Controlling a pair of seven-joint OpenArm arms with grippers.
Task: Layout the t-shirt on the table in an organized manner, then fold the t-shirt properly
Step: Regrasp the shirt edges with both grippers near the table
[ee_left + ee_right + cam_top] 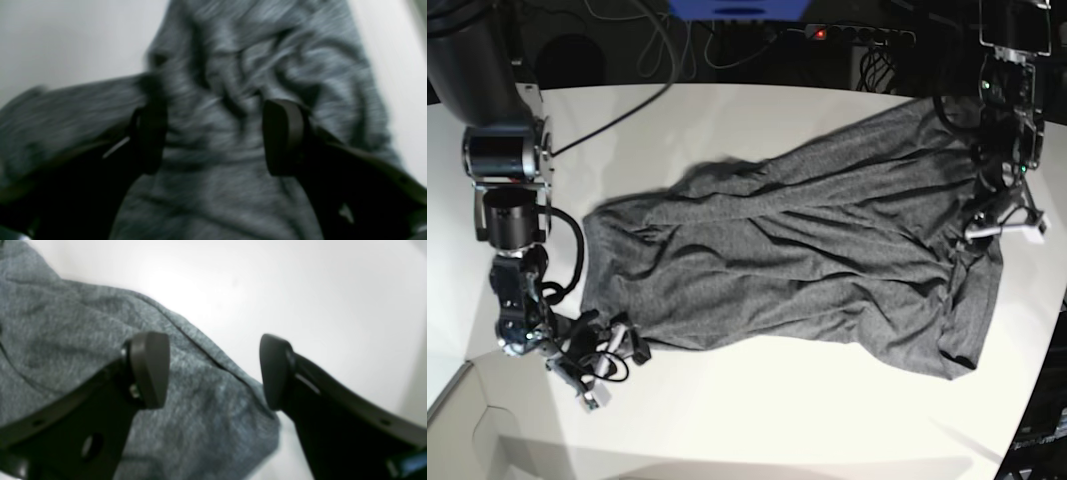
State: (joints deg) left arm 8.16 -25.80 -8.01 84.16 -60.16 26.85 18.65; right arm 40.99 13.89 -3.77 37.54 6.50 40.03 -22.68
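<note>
Across the white surface point(757, 420), the t-shirt point(797, 270) is lying spread but wrinkled; both end effectors, left point(213, 136) and right point(213, 370), are gaping open, empty; next, smoothing seems needed.

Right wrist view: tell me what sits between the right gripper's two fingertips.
Between the open right gripper's fingertips the right wrist view shows the hemmed edge of the t-shirt on one side and bare white table on the other; nothing is pinched.

Behind the far edge the room lies dark, crossed by loose cables point(652, 45), with a blue box point(737, 8) at top centre and a power strip point(859, 35) (one red light glowing) beside it; lighting overhead is bright, even
</note>
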